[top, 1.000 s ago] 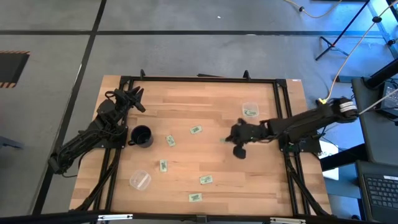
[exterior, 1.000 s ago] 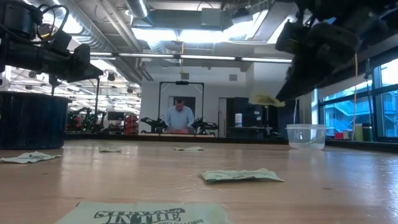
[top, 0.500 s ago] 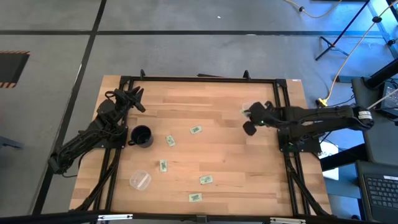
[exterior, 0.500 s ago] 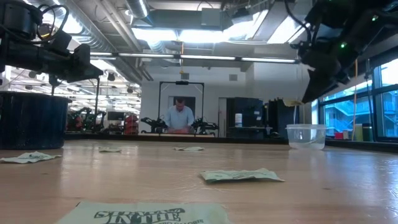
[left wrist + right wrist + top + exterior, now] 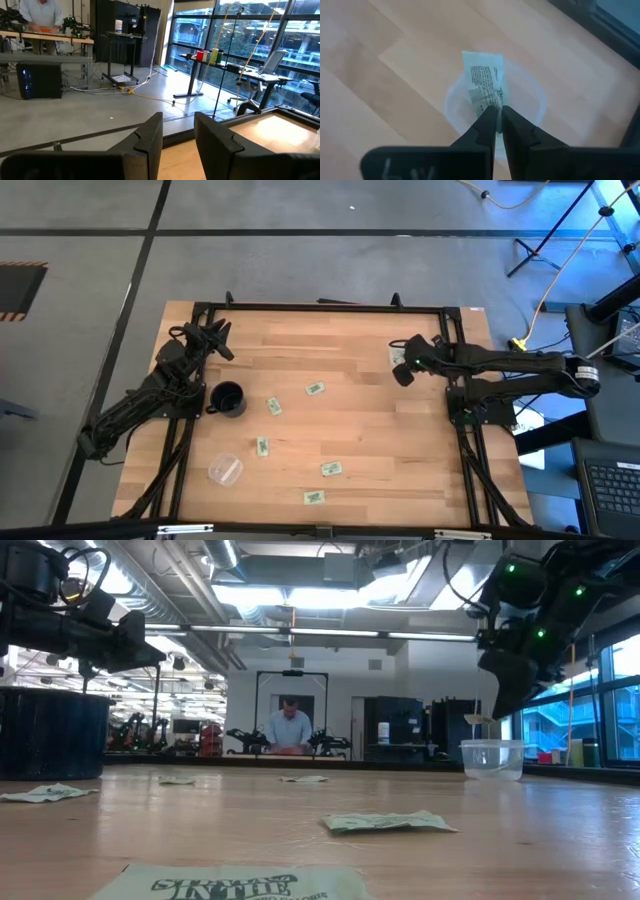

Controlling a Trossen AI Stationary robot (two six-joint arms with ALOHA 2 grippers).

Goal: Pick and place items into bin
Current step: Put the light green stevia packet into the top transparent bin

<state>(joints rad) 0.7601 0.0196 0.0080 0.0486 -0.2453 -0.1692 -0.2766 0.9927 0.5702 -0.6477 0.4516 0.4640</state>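
My right gripper point(image 5: 399, 362) is shut on a pale green packet point(image 5: 484, 84) and hangs over a small clear cup point(image 5: 492, 758) near the table's far right corner. The right wrist view looks down past the packet into the cup point(image 5: 535, 102). Several more green packets lie flat on the wood, among them one point(image 5: 314, 389), another point(image 5: 273, 407) and a third point(image 5: 331, 469). My left gripper point(image 5: 218, 338) waits open at the far left, beyond a black cup point(image 5: 228, 399). My right gripper pinches the packet's near short end point(image 5: 495, 104) between its two fingers, pointing down from above. The packet is lifted clear and sticks out past the fingertips point(image 5: 483, 720), above the clear cup's mouth.
A second clear cup point(image 5: 225, 470) lies at the near left. Black frame rails point(image 5: 455, 340) run along the table's edges close to the right gripper. Bare wood lies between the packets at mid-table. A person point(image 5: 290, 728) works at a bench far behind the table.
My right gripper has carried the packet from mid-table toward the far right corner and now hangs over the clear cup. It has stayed shut on the packet, which is lifted clear throughout.
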